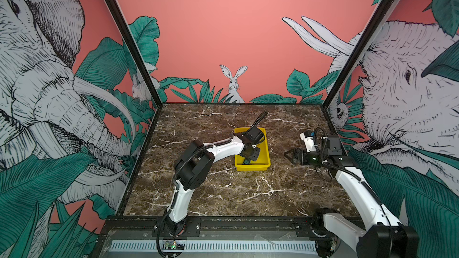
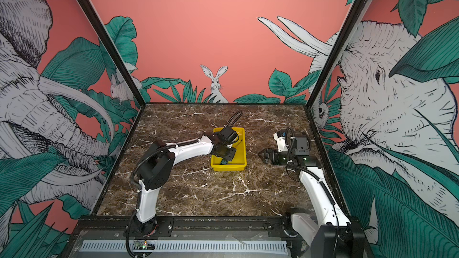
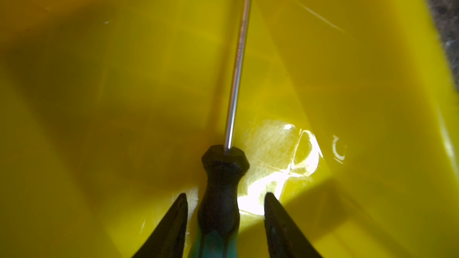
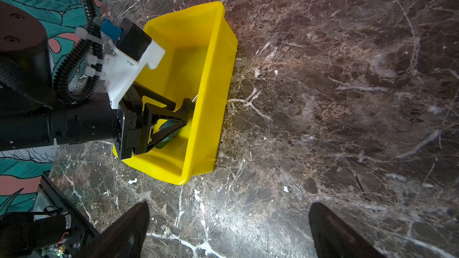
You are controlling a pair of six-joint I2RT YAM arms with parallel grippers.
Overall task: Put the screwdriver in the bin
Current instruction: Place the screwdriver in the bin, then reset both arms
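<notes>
The screwdriver (image 3: 218, 194), with a black and green handle and a thin metal shaft, lies on the floor of the yellow bin (image 3: 347, 83). My left gripper (image 3: 226, 196) is down inside the bin, open. Its fingers (image 3: 178, 219) straddle the handle with a gap of yellow on each side. In both top views the bin (image 1: 266, 150) (image 2: 242, 150) sits mid-table with the left gripper (image 1: 248, 161) in its near end. My right gripper (image 1: 286, 155) (image 4: 228, 207) hovers open and empty over the marble to the right of the bin (image 4: 206, 70).
The brown marble table (image 1: 223, 189) is walled by printed panels on three sides, with a black rail (image 1: 236, 222) along the front. The left arm (image 1: 218, 148) reaches across to the bin. The right arm (image 1: 352, 184) runs along the right wall.
</notes>
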